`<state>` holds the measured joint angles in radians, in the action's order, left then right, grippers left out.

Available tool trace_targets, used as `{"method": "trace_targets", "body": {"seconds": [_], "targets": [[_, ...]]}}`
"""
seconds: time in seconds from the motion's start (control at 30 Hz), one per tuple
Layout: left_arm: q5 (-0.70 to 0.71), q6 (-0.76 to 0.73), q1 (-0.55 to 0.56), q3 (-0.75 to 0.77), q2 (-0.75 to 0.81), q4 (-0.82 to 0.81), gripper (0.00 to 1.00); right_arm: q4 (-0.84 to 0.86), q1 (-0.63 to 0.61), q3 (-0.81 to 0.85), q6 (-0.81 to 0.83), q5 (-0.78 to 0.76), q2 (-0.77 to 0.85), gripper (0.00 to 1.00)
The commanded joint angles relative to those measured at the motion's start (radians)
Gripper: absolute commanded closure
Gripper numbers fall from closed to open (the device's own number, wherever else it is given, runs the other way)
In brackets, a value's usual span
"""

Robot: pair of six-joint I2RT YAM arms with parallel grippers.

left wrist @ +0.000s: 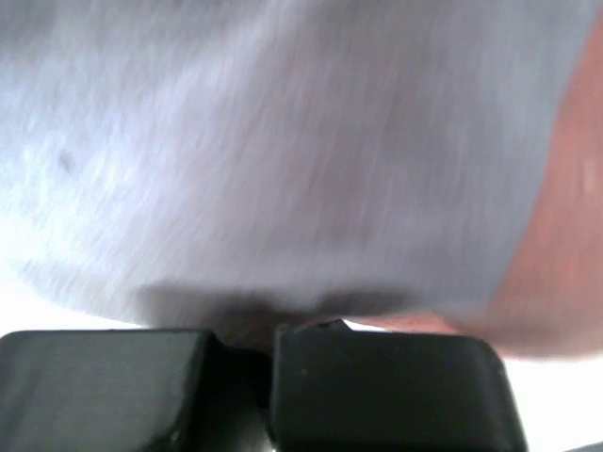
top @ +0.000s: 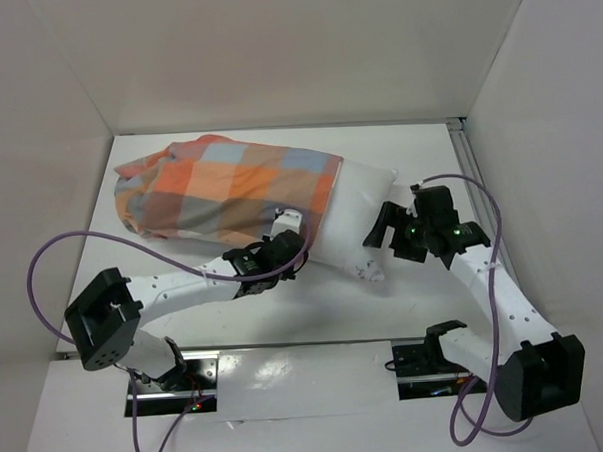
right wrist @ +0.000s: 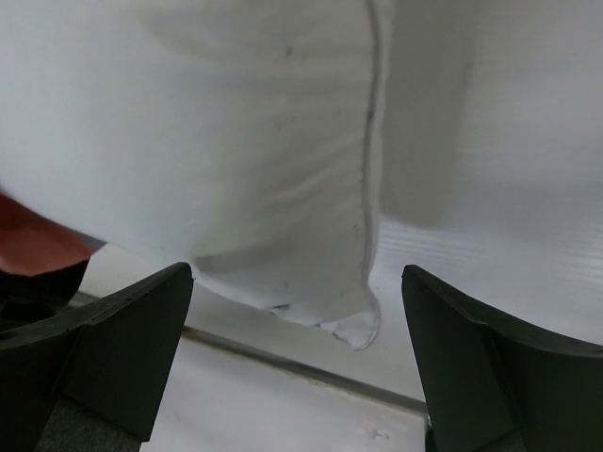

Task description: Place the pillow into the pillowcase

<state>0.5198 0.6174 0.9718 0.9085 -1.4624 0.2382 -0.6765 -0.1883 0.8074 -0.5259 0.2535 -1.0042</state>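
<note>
The pillowcase (top: 220, 190), in orange, grey-blue and cream checks, lies at the back left of the table. The white pillow (top: 365, 198) is partly inside it, with its right end sticking out of the opening. My left gripper (top: 287, 249) is at the near edge of the opening. In the left wrist view its fingers (left wrist: 377, 377) are pressed together on the checked cloth (left wrist: 283, 160). My right gripper (top: 387, 227) is open beside the pillow's exposed end. In the right wrist view the pillow's seamed corner (right wrist: 283, 188) hangs between the spread fingers (right wrist: 122, 330), untouched.
White walls close in the table on the left, back and right. A metal rail (top: 467, 164) runs along the right wall. Purple cables (top: 52, 252) loop from both arms over the near table. The arm bases (top: 173, 377) stand at the near edge.
</note>
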Motion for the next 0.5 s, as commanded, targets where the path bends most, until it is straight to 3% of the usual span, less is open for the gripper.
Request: {"method": "trace_targets", "body": {"seconds": [0.0,0.17,0.23,0.27,0.33,0.37,0.4,0.43,0.47], "targets": [[0.011,0.041,0.042,0.041,0.01,0.026,1.0,0.047,-0.045,-0.045,0.021,0.107,-0.002,0.01],[0.023,0.064,0.053,0.061,0.01,0.055,1.0,0.199,-0.135,-0.12,-0.009,0.125,-0.039,0.02],[0.023,0.064,0.064,0.075,0.01,0.055,1.0,0.265,-0.157,-0.129,-0.019,0.104,-0.066,0.13],[0.023,0.064,0.064,0.088,0.001,0.064,1.0,0.279,-0.166,-0.129,-0.019,0.093,-0.08,0.25],[0.046,0.064,0.073,0.101,0.001,0.079,1.0,0.279,-0.166,-0.107,-0.019,0.066,-0.102,0.6],[0.046,0.064,0.073,0.101,0.001,0.093,1.0,0.279,-0.166,-0.097,-0.01,0.056,-0.102,0.7],[0.046,0.064,0.083,0.101,-0.009,0.102,0.93,0.279,-0.166,-0.097,-0.009,0.04,-0.102,0.9],[0.057,0.085,0.102,0.101,-0.009,0.113,0.76,0.27,-0.166,-0.083,-0.009,0.029,-0.102,0.97],[0.096,0.096,0.12,0.083,-0.009,0.113,0.5,0.27,-0.166,-0.083,-0.009,0.029,-0.102,1.0]]}}
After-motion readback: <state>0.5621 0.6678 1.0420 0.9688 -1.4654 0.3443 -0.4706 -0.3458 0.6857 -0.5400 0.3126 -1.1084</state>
